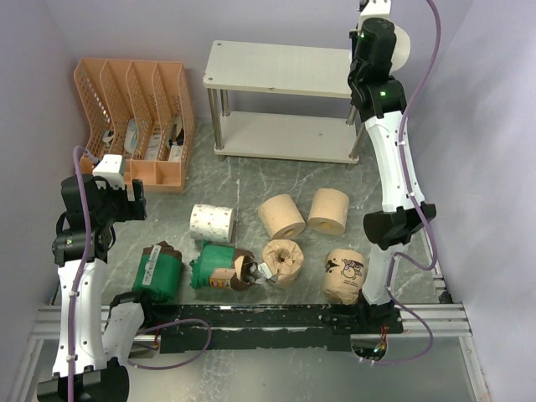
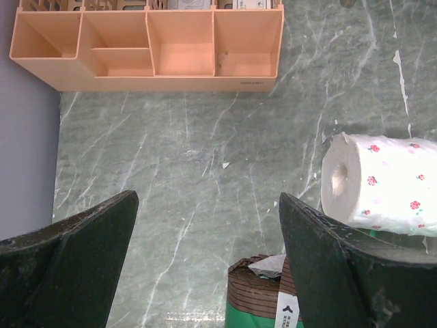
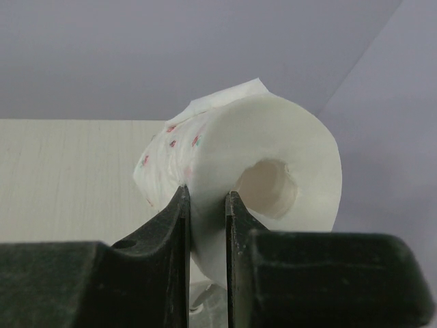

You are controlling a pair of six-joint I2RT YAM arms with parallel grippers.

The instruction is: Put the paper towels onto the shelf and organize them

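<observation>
The shelf stands at the back of the table, and its top board lies under my right gripper. That gripper is shut on the wall of a white paper towel roll with red specks, held over the board's right end. A second speckled roll lies on the table. Near it are two green-wrapped rolls, three tan rolls and a brown cartoon-print roll. My left gripper hangs open above the table, well up over a bare spot near a green roll.
An orange perforated file organizer stands at the back left, beside the shelf. Walls close in the left, back and right. A black rail with the arm bases runs along the near edge.
</observation>
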